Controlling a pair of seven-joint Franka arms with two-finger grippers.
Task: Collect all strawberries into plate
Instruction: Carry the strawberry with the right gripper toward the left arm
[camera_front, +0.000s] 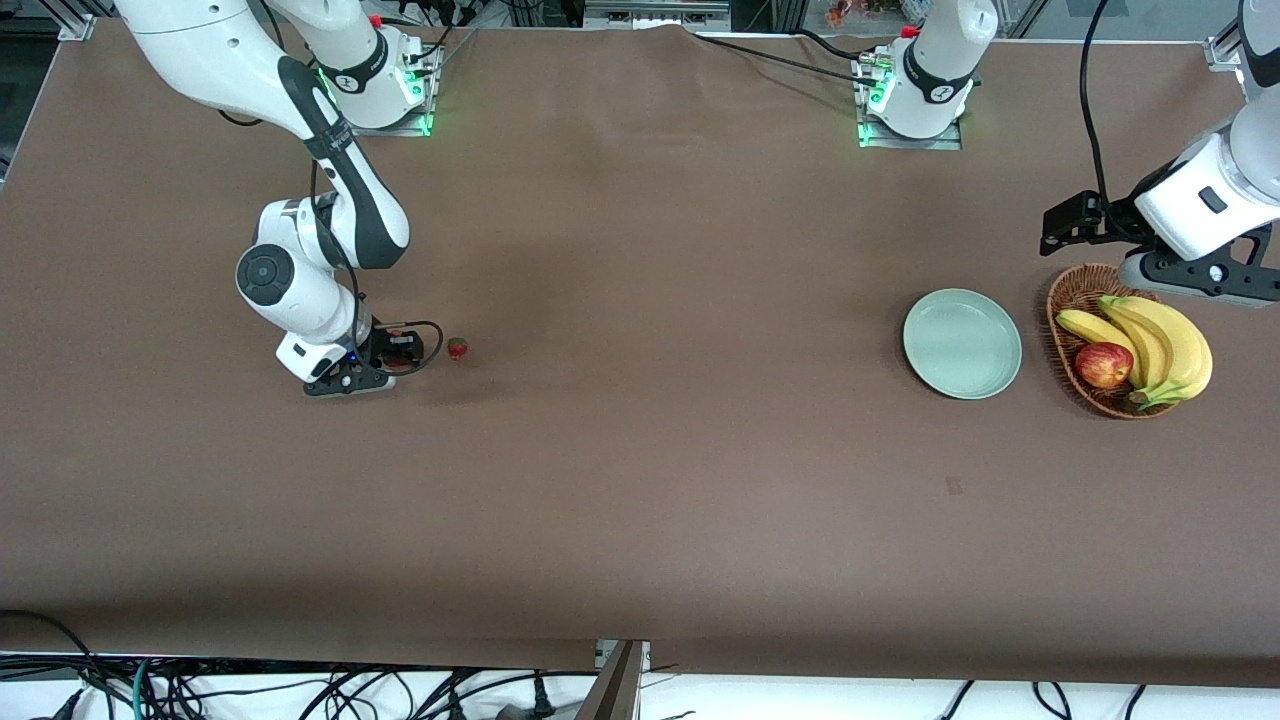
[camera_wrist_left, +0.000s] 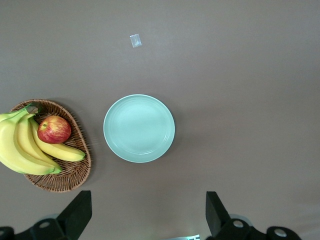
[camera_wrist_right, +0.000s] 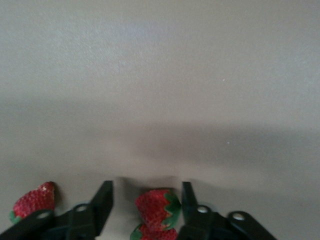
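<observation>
One strawberry is bracketed between the fingers of the right gripper, low at the table, its jaws apart and not visibly touching it. Another strawberry is seen just outside one finger. The left gripper is held wide open above the plate.

A robotics lab: two white arms bolted on metal base plates to a counter under brown cloth, with aluminium framing at its corners and loose cables along its edge.
</observation>
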